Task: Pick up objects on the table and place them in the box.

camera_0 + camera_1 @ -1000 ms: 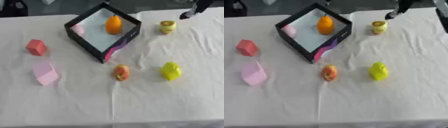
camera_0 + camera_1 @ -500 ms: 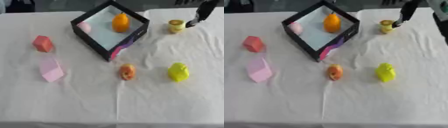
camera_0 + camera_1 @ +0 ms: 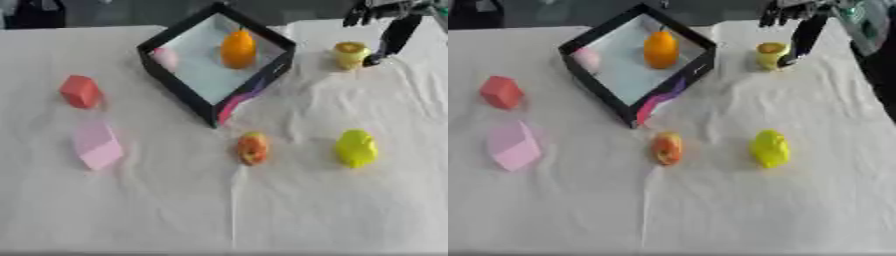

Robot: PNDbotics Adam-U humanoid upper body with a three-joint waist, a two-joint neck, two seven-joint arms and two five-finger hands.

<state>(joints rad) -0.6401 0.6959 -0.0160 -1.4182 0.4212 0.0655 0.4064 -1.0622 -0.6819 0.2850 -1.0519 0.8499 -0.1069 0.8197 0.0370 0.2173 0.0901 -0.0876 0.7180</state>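
Up at the far right, the right hand (image 3: 802,32) hangs with fingers straight and released, just beside a yellow cup (image 3: 771,54); the box (image 3: 175,85) holds an orange fruit (image 3: 237,48).

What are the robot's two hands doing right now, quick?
Right hand: open, one finger straight down beside the small yellow cup, holding nothing.
Left hand: not in view.
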